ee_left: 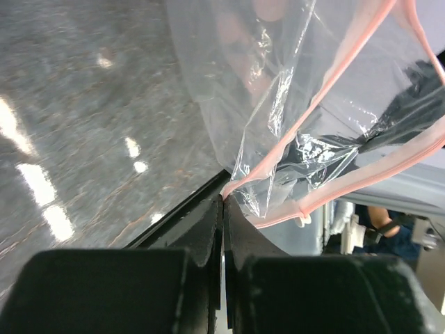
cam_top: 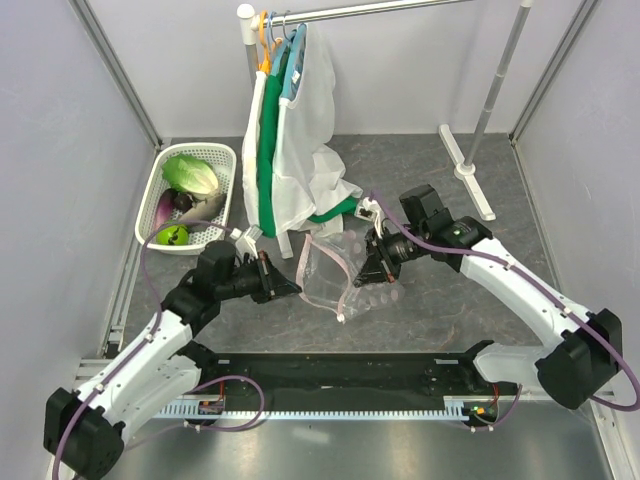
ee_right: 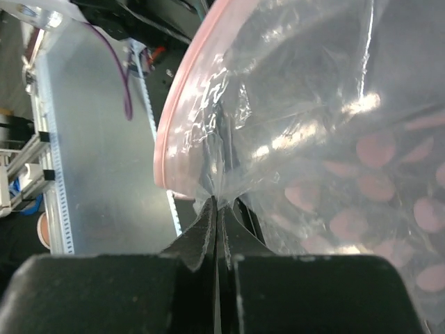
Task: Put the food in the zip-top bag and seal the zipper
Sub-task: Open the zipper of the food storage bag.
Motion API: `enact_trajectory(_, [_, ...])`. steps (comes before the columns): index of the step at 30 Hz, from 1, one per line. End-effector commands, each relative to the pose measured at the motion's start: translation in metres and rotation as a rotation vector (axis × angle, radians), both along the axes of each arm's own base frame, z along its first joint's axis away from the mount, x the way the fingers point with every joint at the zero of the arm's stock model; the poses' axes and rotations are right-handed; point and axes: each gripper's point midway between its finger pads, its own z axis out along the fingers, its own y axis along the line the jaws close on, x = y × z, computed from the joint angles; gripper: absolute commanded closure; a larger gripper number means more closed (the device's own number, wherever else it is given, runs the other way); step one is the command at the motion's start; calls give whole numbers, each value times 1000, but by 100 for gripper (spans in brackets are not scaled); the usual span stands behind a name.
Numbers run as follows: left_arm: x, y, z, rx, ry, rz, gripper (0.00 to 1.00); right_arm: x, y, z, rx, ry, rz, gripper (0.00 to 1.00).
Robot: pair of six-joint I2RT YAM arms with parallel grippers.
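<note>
The clear zip-top bag (cam_top: pixel 330 272) with pink dots hangs between my two grippers above the table middle, its mouth spread. Its pink zipper strip (cam_top: pixel 347 300) runs round the mouth. My left gripper (cam_top: pixel 296 289) is shut on the bag's left edge, and the strip (ee_left: pixel 327 90) rises from its tips (ee_left: pixel 224 198). My right gripper (cam_top: pixel 368 266) is shut on the bag's right side, the film (ee_right: pixel 313 139) bunched at its tips (ee_right: pixel 217 203). The lettuce (cam_top: pixel 190 174), eggplant (cam_top: pixel 166 207), green fruit (cam_top: pixel 172 235) and pale vegetable (cam_top: pixel 203 213) lie in a white basket (cam_top: pixel 229 160) at the far left.
A clothes rack (cam_top: pixel 400 8) stands at the back with a white mesh garment (cam_top: pixel 305 140) and a green one (cam_top: pixel 266 165) hanging down to the table just behind the bag. The rack's white foot (cam_top: pixel 467 172) lies at the back right.
</note>
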Motion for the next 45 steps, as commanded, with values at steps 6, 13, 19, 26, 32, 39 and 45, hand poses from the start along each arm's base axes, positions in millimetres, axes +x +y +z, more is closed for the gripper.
enact_trajectory(6, [8,-3,34,88,-13,-33,98,30,-15,6,-163,-81,-142,55])
enact_trajectory(13, [5,-27,79,83,-76,-52,98,53,-13,66,-128,-132,-282,14])
enact_trajectory(19, [17,-62,135,108,-186,-83,98,47,-15,110,-91,-164,-285,21])
enact_trajectory(26, [46,-65,155,353,-290,-46,98,34,-30,129,-115,-218,-269,32])
enact_trajectory(32, [57,-65,142,480,-284,-81,98,28,-30,127,-85,-205,-284,39])
enact_trajectory(39, [74,-95,138,459,-244,-88,98,48,-30,98,-148,-212,-333,41])
enact_trajectory(45, [77,-122,143,390,-200,-132,98,69,-27,84,-167,-230,-416,36])
